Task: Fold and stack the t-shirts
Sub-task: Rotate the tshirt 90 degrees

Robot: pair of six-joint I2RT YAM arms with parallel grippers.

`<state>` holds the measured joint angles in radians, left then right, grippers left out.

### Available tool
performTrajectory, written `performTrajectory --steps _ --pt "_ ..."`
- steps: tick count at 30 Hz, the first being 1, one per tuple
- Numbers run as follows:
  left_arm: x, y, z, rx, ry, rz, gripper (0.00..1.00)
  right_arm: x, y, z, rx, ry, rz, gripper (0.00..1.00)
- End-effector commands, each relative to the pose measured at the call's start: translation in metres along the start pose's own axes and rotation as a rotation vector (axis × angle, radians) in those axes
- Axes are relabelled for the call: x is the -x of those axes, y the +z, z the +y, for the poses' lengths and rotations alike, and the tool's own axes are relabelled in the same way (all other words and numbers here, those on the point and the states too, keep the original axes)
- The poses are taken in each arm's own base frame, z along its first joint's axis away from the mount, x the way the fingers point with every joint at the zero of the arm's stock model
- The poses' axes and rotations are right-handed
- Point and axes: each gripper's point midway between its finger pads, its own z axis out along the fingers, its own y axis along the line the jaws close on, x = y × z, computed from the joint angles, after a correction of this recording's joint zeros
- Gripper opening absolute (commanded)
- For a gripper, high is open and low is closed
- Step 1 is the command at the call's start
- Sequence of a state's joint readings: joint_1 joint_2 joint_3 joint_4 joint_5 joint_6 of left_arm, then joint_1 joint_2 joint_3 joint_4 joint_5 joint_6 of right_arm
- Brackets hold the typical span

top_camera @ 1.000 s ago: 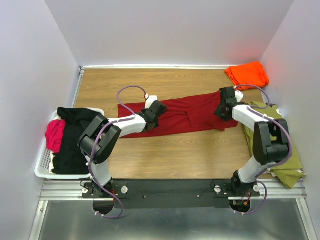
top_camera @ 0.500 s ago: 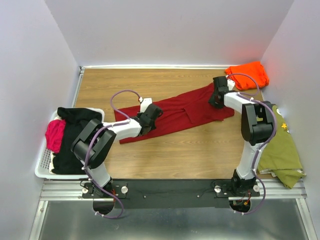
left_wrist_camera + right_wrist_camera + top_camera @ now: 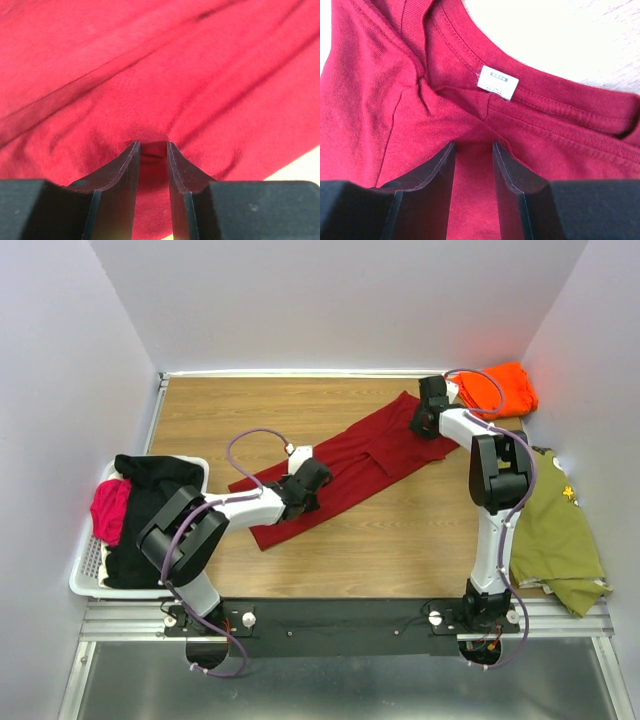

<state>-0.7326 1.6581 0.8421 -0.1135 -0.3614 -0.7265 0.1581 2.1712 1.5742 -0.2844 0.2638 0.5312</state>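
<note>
Both of your grippers are narrowed onto the dark red t-shirt [image 3: 345, 462]. It lies stretched in a long diagonal band across the wooden table [image 3: 400, 540], with its near end toward the left and its far end toward the far right corner.

Your left gripper [image 3: 152, 146] pinches a raised fold of the red cloth between its fingers, near the band's near left end, and creases run out from the pinch. Your right gripper [image 3: 473, 147] clamps cloth just below the collar, with the white neck label [image 3: 498, 83] right ahead of its fingertips. From above, that gripper sits at the shirt's far end, just beside the orange t-shirt [image 3: 497, 388], which lies folded in the far right corner.

An olive garment [image 3: 560, 540] lies along the table's right edge. At the left edge a white basket [image 3: 88, 575] holds black clothing [image 3: 150, 500] and a pink piece [image 3: 108, 510].
</note>
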Motion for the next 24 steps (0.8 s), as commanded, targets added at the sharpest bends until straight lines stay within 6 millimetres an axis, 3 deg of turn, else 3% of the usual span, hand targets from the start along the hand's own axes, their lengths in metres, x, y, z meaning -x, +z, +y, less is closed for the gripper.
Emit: performTrajectory --steps 1,3,6,7,9,10,11,13,15,16,17,18,19,20,22,23,24 --pt "-0.052 -0.014 0.013 0.040 0.086 0.173 0.36 -0.014 -0.004 -0.021 -0.072 -0.054 0.067 0.45" --pt "-0.032 -0.021 0.012 0.056 0.080 0.108 0.36 -0.002 -0.015 -0.021 -0.071 -0.056 0.036 0.45" --pt "0.020 -0.038 0.011 0.111 0.054 -0.055 0.36 0.027 -0.044 -0.016 -0.045 -0.051 -0.039 0.45" --pt "0.046 -0.045 0.001 0.099 0.038 -0.120 0.36 0.040 -0.058 -0.014 -0.030 -0.043 -0.072 0.45" --pt "0.082 -0.056 -0.011 0.083 0.064 -0.220 0.37 0.051 -0.074 -0.012 -0.012 -0.037 -0.102 0.45" --pt "0.105 -0.064 -0.026 0.046 0.067 -0.269 0.37 0.049 -0.079 -0.014 -0.008 -0.036 -0.102 0.45" --pt "0.115 -0.064 -0.034 0.031 0.080 -0.289 0.37 0.061 -0.098 -0.012 0.013 -0.021 -0.137 0.45" --pt "0.150 -0.072 -0.064 -0.051 0.121 -0.354 0.38 0.063 -0.113 -0.014 0.028 -0.012 -0.152 0.45" --pt "0.156 -0.056 -0.088 -0.117 0.186 -0.345 0.38 0.060 -0.133 -0.019 0.046 0.002 -0.164 0.45" --pt "0.174 -0.059 -0.104 -0.157 0.189 -0.371 0.38 0.058 -0.139 -0.022 0.050 0.006 -0.164 0.45" --pt "0.169 -0.040 -0.112 -0.160 0.222 -0.347 0.38 0.043 -0.139 -0.029 0.044 0.008 -0.137 0.45" --pt "0.172 -0.034 -0.123 -0.193 0.236 -0.341 0.40 0.047 -0.154 -0.029 0.065 0.020 -0.159 0.45" --pt "0.190 -0.033 -0.132 -0.218 0.247 -0.368 0.41 0.041 -0.158 -0.034 0.062 0.022 -0.154 0.45" --pt "0.181 -0.011 -0.137 -0.221 0.275 -0.330 0.43 0.038 -0.164 -0.036 0.071 0.031 -0.156 0.45" --pt "0.194 -0.003 -0.151 -0.265 0.285 -0.339 0.48 0.024 -0.178 -0.045 0.088 0.031 -0.151 0.45" --pt "0.190 0.015 -0.149 -0.266 0.290 -0.313 0.53 0.020 -0.184 -0.045 0.105 0.037 -0.148 0.45" --pt "0.192 0.018 -0.155 -0.293 0.292 -0.316 0.58 0.012 -0.187 -0.047 0.114 0.035 -0.137 0.45"
